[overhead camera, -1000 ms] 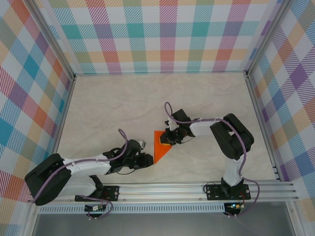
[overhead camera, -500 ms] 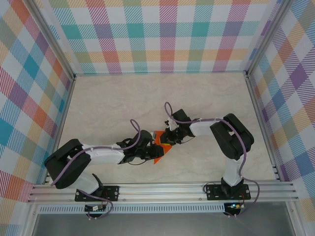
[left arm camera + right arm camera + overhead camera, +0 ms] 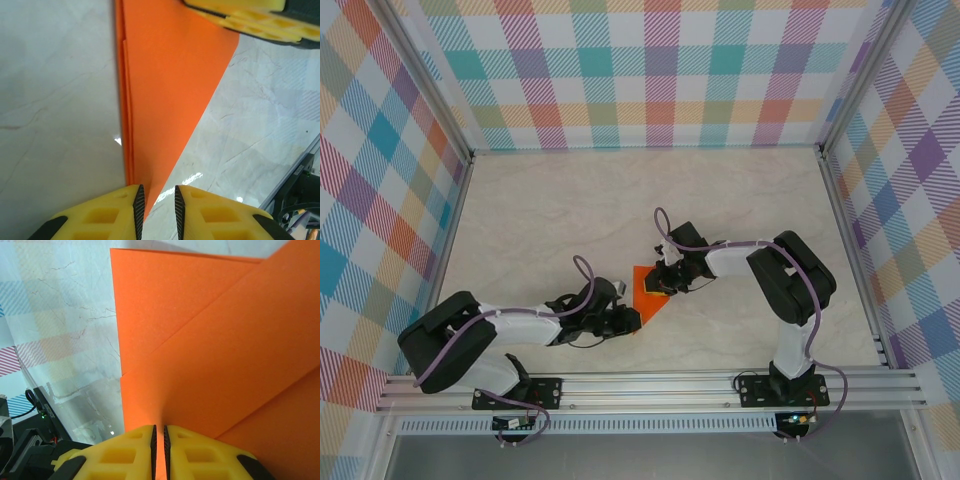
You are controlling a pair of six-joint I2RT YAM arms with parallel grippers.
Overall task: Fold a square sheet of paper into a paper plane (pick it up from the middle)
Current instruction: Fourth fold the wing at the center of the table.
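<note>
The square sheet of paper (image 3: 648, 290) is bright orange and lies folded into a layered triangle on the marble table, its narrow tip pointing toward the arms. My right gripper (image 3: 666, 284) sits on its far right part. In the right wrist view the jaws (image 3: 160, 430) are almost closed, with a ridge of the orange sheet (image 3: 210, 340) running into the slit. My left gripper (image 3: 626, 319) is at the near tip. In the left wrist view its jaws (image 3: 156, 192) stand a narrow gap apart, and the paper's tip (image 3: 150, 125) ends beside the left pad.
The table (image 3: 540, 220) is pale marble, walled by checked panels with metal posts. A metal rail (image 3: 650, 385) carrying both arm bases runs along the near edge. The right gripper's yellow finger (image 3: 240, 15) shows at the top of the left wrist view.
The left gripper pushed forward over the paper's left edge half a second ago. It has now drawn back toward the near tip. The right gripper and the paper have stayed put.
</note>
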